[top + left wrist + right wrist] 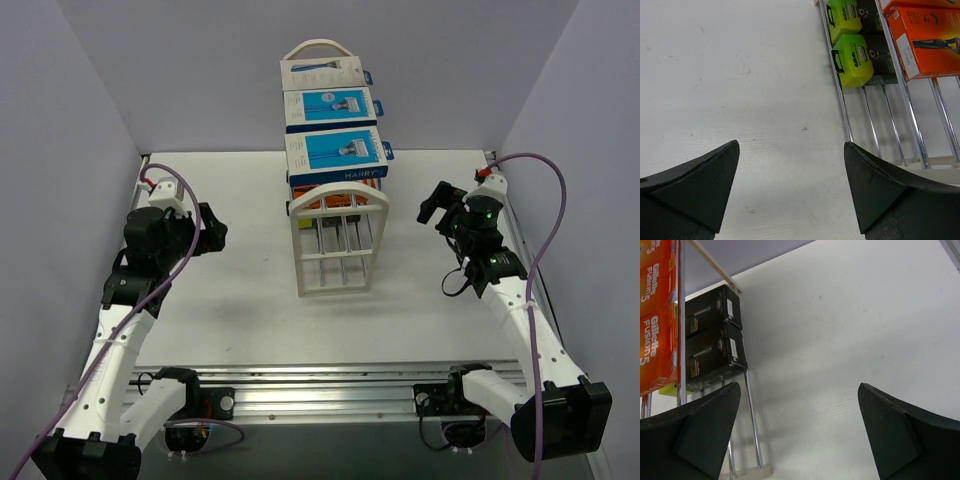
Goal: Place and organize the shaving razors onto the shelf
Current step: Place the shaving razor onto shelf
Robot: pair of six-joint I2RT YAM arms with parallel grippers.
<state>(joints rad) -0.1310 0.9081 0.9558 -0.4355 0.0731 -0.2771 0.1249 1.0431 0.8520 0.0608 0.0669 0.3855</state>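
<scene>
White bench [230, 310], grey walls [60, 150] close on three sides. Left fingers [705, 180] are spread wide with nothing between them, aimed down at bare bench just beside the left rail of the shelf [338, 193]. Right fingers [900, 435] are likewise released and empty, hanging off the shelf's right side. The arms flank the rack, both well apart from it.

Every razor box in view sits on the shelf. The blue-and-white boxes [335, 152] run in a row along the top. The orange boxes [925, 40] are lower down, and the black-and-lime boxes [852, 60] reach from the left rail to the right one. I can't tell whether those two kinds share a tier. The near end of the rack shows bare bars.

Judging by that, placing looks done and only tidying is left. The nearest blue box seems to poke slightly past the right rail. If so, the next move calls for a gentle sideways nudge from the right arm, coming in level with the top tier.

Edges to watch are the thin bars and the arched end frames, which can snag a finger. The top row has no lip that I can see. Open bench lies left, right and in front of the rack. The far end sits near the back wall, so there is little room there.
</scene>
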